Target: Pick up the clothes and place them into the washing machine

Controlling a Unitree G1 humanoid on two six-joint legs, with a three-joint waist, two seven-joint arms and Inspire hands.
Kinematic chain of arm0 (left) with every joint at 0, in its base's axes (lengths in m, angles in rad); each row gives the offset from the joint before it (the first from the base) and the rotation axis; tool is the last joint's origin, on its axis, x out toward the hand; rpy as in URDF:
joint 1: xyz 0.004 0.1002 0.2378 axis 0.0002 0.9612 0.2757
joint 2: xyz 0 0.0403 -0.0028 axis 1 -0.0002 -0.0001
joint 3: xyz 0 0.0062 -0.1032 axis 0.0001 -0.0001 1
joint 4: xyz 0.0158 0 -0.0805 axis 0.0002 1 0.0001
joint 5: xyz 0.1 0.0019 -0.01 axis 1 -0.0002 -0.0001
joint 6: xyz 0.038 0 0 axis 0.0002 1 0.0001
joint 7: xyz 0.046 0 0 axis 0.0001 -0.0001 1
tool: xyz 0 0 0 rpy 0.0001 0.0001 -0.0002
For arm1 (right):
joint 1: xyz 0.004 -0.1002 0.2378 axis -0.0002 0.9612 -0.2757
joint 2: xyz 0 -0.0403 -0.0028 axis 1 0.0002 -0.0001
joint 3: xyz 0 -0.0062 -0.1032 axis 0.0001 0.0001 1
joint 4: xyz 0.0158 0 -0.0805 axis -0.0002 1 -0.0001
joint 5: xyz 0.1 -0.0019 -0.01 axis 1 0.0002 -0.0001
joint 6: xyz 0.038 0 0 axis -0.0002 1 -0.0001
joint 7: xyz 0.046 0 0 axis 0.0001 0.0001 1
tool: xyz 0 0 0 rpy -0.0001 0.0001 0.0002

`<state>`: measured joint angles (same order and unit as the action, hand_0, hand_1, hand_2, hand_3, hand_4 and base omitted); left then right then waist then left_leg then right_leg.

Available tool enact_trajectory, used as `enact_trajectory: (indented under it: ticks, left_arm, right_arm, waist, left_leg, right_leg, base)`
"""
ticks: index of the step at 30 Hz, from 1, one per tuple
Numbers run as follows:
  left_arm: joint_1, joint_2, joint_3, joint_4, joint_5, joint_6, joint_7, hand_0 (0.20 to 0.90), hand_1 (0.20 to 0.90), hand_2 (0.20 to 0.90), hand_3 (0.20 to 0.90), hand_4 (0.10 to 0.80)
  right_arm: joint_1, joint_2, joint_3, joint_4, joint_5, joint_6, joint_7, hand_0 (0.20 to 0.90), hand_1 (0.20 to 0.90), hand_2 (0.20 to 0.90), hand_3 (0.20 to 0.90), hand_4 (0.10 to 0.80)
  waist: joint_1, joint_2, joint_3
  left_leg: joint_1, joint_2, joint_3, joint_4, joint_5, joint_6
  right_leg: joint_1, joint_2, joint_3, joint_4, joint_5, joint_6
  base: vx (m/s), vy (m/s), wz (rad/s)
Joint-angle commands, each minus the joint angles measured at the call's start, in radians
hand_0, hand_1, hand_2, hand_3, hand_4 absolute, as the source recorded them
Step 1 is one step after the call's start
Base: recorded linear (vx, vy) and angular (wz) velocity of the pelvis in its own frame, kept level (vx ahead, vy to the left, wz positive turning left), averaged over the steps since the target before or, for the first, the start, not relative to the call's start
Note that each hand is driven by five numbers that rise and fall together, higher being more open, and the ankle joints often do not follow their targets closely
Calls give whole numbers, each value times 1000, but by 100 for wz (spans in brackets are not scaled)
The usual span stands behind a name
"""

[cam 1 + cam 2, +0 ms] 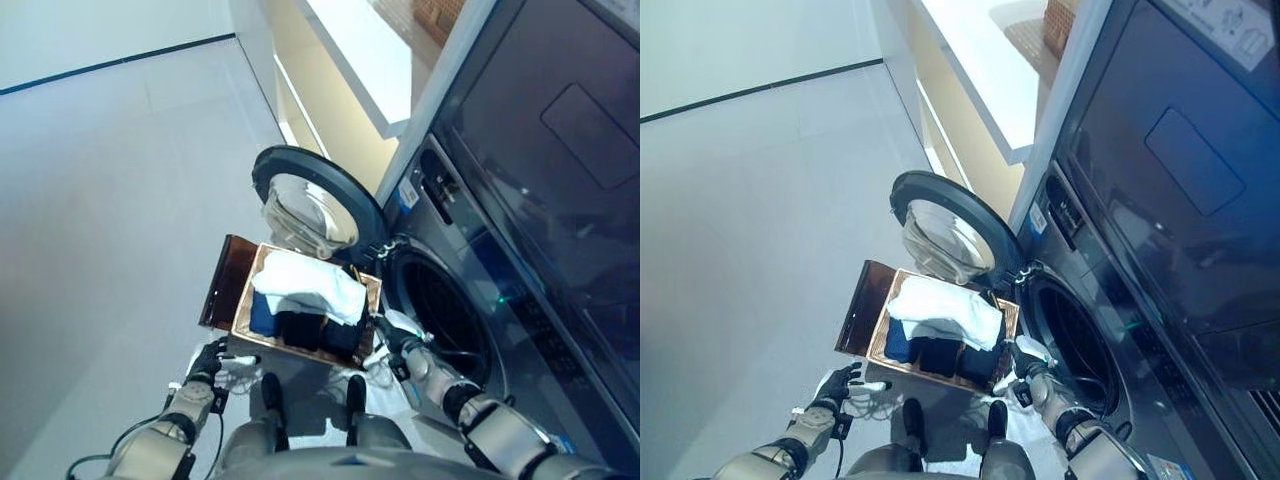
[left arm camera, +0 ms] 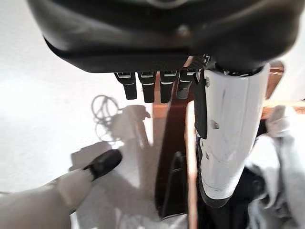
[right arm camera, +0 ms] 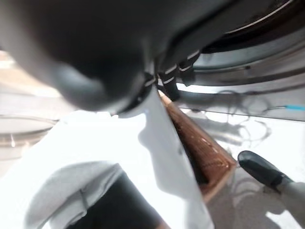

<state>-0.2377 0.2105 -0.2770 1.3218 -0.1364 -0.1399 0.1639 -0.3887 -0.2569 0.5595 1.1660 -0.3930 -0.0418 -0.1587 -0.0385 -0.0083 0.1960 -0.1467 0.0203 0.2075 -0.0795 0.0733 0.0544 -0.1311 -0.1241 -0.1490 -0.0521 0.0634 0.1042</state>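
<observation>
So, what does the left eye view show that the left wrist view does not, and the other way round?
Only the left eye view shows the washer, its open door and drum opening, and the right hand by the basket's corner. Only the left wrist view shows the left hand up close, its fingers straight and holding nothing. Both show the basket on a brown stand, with a white cloth lying over dark clothes.

Both arms reach forward and low: the left hand (image 1: 208,362) with fingers straight, the right hand (image 1: 398,345) likewise relaxed.
</observation>
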Motion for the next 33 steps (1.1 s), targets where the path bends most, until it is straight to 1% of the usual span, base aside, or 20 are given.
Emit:
enact_trajectory:
  ticks: [1, 3, 6, 13, 19, 26, 33]
  left_arm:
    - [-64, -14, -9, 2, -19, -46, 31, 900, 900, 900, 900, 800]
    - [-66, -14, -20, -18, -30, -52, 43, 900, 900, 900, 900, 800]
    - [-62, -14, -32, -40, -33, -56, 49, 900, 900, 900, 900, 800]
    - [-57, -18, -41, -59, -63, -71, 62, 900, 900, 900, 900, 800]
    - [-50, -25, -39, -70, -74, -83, 76, 900, 900, 900, 900, 800]
    - [-54, -23, -42, -74, -72, -94, 90, 900, 900, 900, 900, 800]
    - [-62, -10, -37, -101, -91, -103, 97, 900, 900, 900, 900, 800]
  right_arm:
    - [-126, -41, 20, -44, 9, -1, -70, 900, 900, 900, 900, 800]
    - [-165, -66, 9, -86, 25, 3, -94, 900, 900, 900, 900, 800]
    - [-204, -83, -6, -111, 39, 6, -112, 900, 900, 900, 900, 800]
    - [-272, -103, -28, -139, 74, 4, -150, 900, 900, 900, 900, 800]
    - [-302, -105, -37, -172, 83, -6, -176, 900, 900, 900, 900, 800]
    - [-351, -97, 6, -185, 55, -13, -163, 900, 900, 900, 900, 800]
    - [-387, -87, 36, -184, 32, -5, -157, 900, 900, 900, 900, 800]
  waist:
    - [17, -23, 34]
    - [23, -19, 60]
    - [28, -12, 74]
    - [43, -2, 103]
    - [51, 0, 105]
    - [63, 6, 111]
    - [83, 13, 134]
  left_leg:
    - [31, 29, -29, -8, -28, -111]
    - [3, 29, -33, -8, -15, -115]
    - [-18, 29, -39, -8, -7, -117]
    - [-50, 31, -50, -8, 6, -124]
    - [-67, 29, -59, -8, 8, -126]
    - [-77, 18, -68, -8, 8, -125]
    - [-98, 12, -83, -8, 18, -124]
  right_leg:
    - [-29, -69, 30, 40, 38, 63]
    - [-53, -70, 24, 41, 47, 64]
    - [-68, -72, 16, 42, 53, 65]
    - [-89, -73, 2, 45, 58, 67]
    - [-95, -79, -6, 30, 68, 70]
    - [-104, -88, -8, 36, 72, 73]
    - [-116, -91, -23, 40, 75, 72]
  base:
    - [-39, -1, 10]
    - [-68, -9, 8]
    - [-29, -3, 9]
    - [-14, -5, 8]
    - [-4, 0, 9]
    - [-20, 14, 3]
    - [-19, 10, 6]
